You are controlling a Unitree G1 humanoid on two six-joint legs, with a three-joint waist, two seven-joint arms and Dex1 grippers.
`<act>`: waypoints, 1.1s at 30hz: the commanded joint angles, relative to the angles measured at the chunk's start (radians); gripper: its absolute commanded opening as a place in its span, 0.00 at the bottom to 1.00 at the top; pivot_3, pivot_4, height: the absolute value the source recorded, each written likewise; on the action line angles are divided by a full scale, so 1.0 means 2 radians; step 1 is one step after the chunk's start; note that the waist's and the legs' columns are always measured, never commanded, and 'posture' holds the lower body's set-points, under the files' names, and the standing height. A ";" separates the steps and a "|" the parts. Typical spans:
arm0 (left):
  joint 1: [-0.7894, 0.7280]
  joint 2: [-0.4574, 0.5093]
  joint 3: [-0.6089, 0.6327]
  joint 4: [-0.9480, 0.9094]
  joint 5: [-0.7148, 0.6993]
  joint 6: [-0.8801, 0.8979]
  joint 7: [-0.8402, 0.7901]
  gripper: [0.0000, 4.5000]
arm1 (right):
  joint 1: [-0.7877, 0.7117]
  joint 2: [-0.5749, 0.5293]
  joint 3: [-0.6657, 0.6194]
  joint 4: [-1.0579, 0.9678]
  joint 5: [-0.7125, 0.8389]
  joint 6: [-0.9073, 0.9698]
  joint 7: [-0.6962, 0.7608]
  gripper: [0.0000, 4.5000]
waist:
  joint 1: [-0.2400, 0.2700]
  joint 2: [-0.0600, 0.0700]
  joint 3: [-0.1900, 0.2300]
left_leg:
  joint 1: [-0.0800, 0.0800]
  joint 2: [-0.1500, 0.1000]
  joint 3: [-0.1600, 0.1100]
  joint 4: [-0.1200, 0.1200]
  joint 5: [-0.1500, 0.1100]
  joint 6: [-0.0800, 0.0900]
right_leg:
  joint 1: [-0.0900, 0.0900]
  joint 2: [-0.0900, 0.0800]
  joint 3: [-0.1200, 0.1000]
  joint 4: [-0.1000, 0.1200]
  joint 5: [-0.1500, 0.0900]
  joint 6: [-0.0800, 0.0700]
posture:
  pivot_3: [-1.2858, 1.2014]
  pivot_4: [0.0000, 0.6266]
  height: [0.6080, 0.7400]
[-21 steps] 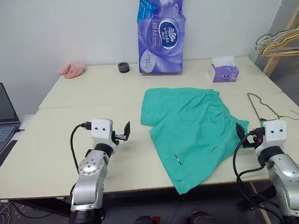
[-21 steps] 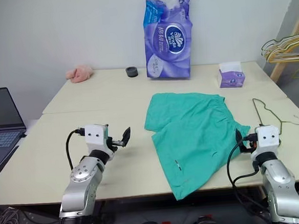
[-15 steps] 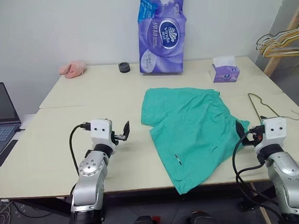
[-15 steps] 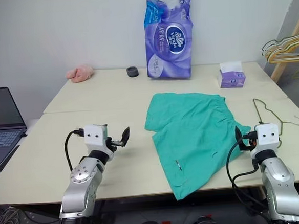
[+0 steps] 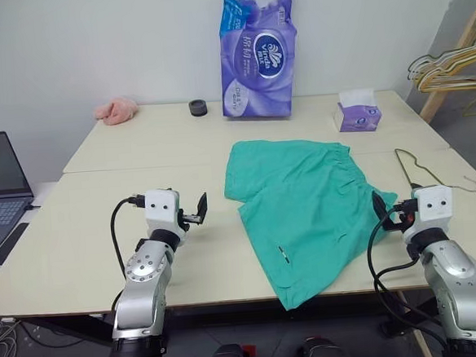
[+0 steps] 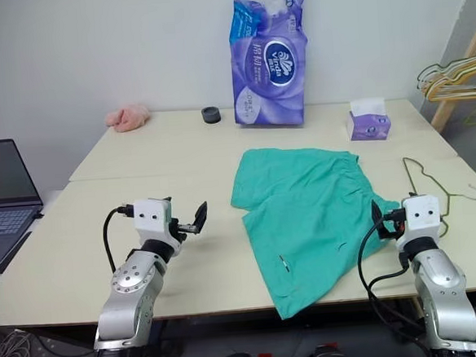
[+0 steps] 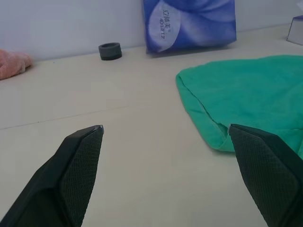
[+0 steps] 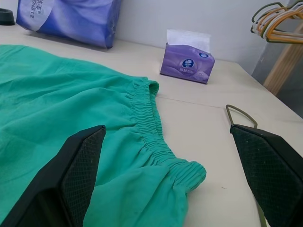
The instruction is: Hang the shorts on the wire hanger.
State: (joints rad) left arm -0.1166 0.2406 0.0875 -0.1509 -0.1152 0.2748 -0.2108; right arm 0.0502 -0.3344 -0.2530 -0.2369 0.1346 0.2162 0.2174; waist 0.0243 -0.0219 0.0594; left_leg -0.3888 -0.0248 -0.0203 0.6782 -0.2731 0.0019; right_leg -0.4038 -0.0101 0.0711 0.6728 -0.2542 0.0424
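The shorts (image 5: pixel 303 203) lie flat mid-table, just left of the wire hanger (image 5: pixel 428 169); they look light, limp and likely to sag, so the gathered waistband near the hanger seems the firmest hold. The left gripper (image 5: pixel 198 211) and right gripper (image 8: pixel 170 175) hover level, jaws spread and empty, flanking the shorts.

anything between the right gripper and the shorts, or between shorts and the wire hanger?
Nothing visible. The right gripper, jaws open, faces the shorts' elastic waistband from close by. The wire hanger lies flat just beyond the waistband, on the shorts' right side, with only tabletop between them. The tissue box sits farther back, clear of both.
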 commanded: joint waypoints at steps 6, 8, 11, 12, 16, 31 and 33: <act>-0.001 0.011 -0.002 -0.018 -0.023 -0.018 -0.043 0.99 | -0.015 -0.008 -0.006 -0.001 0.001 -0.016 0.003 1.00 | 0.000 0.000 -0.002 | 0.000 0.000 0.000 0.000 0.000 0.000 | 0.000 0.000 0.000 0.000 0.000 0.000 | 0.55 0.01 1.00; -0.002 0.011 -0.006 -0.018 -0.023 -0.018 -0.049 0.99 | -0.015 -0.008 -0.007 0.001 0.002 -0.018 0.004 1.00 | 0.000 0.000 -0.003 | 0.000 0.000 0.000 0.000 0.000 0.000 | 0.000 0.000 0.000 0.000 0.000 0.000 | 0.54 0.01 1.00; -0.003 0.013 -0.013 -0.021 -0.023 -0.013 -0.057 0.99 | -0.011 -0.012 -0.003 0.000 0.002 -0.020 0.012 1.00 | 0.000 0.000 -0.003 | 0.000 0.000 0.000 0.000 0.000 0.000 | 0.000 0.000 0.000 0.000 0.000 0.000 | 0.54 0.01 1.00; -0.004 0.013 -0.015 -0.022 -0.027 -0.005 -0.062 0.99 | -0.007 -0.015 0.000 -0.004 0.006 -0.015 0.020 1.00 | 0.000 0.000 -0.003 | 0.000 0.000 0.000 0.000 0.000 0.000 | 0.000 0.000 0.000 0.000 0.000 0.000 | 0.54 0.01 1.00; -0.010 0.033 -0.051 -0.044 -0.068 0.059 -0.133 0.99 | 0.021 -0.067 0.028 -0.047 0.026 0.003 0.112 1.00 | -0.001 0.000 -0.004 | 0.000 0.000 0.000 0.000 0.000 0.000 | 0.000 0.000 0.000 0.000 0.000 0.000 | 0.53 0.03 1.00; -0.099 0.197 -0.237 -0.068 -0.132 0.183 -0.456 0.99 | 0.160 -0.219 -0.043 -0.187 0.121 0.092 0.273 1.00 | -0.026 0.001 -0.004 | 0.002 0.001 0.000 -0.001 -0.001 0.000 | 0.001 0.002 0.000 0.000 -0.005 0.000 | 0.47 0.04 1.00; -0.114 0.189 -0.250 -0.046 -0.126 0.182 -0.464 0.99 | 0.171 -0.217 -0.040 -0.201 0.126 0.098 0.275 1.00 | -0.029 0.001 -0.004 | 0.004 0.001 -0.001 -0.001 -0.001 0.000 | 0.004 0.002 0.000 0.000 -0.006 0.000 | 0.46 0.04 1.00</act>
State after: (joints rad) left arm -0.3173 0.6252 -0.3962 -0.2565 -0.3708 0.6432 -1.1126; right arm 0.3915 -0.7647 -0.3134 -0.5895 0.3614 0.4047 0.7596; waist -0.0339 -0.0197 0.0514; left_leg -0.3797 -0.0229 -0.0218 0.6770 -0.2764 0.0026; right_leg -0.3947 -0.0070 0.0701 0.6729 -0.2686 0.0438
